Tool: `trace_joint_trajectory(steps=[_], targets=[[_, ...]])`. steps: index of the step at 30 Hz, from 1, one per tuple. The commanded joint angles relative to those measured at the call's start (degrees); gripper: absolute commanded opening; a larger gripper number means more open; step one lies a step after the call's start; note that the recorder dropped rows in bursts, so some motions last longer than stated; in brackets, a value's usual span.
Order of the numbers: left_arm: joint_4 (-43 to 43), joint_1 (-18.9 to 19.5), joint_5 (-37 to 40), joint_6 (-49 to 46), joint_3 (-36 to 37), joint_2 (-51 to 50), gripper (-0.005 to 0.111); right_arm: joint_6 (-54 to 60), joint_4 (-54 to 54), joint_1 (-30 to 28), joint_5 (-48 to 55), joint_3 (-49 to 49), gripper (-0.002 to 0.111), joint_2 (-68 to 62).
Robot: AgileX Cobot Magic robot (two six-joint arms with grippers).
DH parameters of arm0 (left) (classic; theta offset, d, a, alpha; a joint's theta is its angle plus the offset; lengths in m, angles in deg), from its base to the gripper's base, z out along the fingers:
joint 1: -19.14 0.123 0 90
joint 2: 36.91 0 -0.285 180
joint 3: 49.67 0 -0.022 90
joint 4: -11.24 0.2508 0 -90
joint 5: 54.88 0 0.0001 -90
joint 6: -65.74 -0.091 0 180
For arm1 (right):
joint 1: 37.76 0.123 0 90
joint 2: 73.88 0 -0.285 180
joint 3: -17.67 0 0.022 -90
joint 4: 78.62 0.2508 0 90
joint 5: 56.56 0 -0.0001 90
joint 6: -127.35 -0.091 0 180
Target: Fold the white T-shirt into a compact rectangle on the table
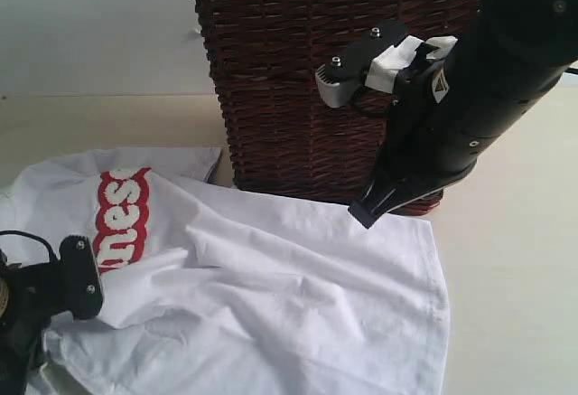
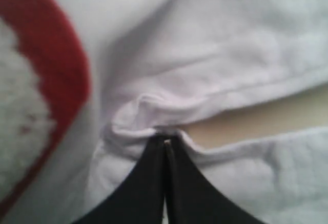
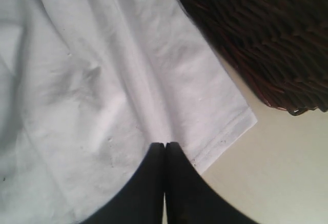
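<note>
I find the white T-shirt lying rumpled on the desk, in front of the dark wicker basket. My left hand is clamped on a pucker of the shirt's hem. My right hand has its jaws pressed together near the shirt's corner beside the basket.

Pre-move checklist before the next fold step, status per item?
1. Left fingers shut on shirt hem: ok, cloth is bunched at the tips.
2. Right fingers gripping the shirt corner: not ok. They are shut with tips well above the shirt, and no bunching shows.
3. Shirt lying flat: not ok, it is wrinkled, with a fold near the lettering.
4. Right arm clear of basket: not ok, the basket stands right by that corner.
5. Bare table beside the shirt: ok.
</note>
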Motion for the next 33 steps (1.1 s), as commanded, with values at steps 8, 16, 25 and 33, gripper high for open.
trace_joint_trajectory(steps=[8,16,25,33], targets=[[-25.90,-1.49,25.77,-23.29,2.01,-1.66,0.000,0.40,-0.04,-0.22,0.42,-0.34,0.000,0.22],[-38.36,-1.49,31.35,-32.20,-1.95,0.95,0.000,0.85,-0.04,-0.22,0.41,-0.34,0.000,0.22],[-31.96,0.81,18.68,-26.62,-10.73,12.38,0.000,1.06,-0.04,-0.22,0.31,-0.34,0.000,0.22],[-24.61,11.25,-18.70,0.77,-6.92,6.39,0.000,1.48,1.24,-0.22,-0.34,-0.34,0.000,0.22]])
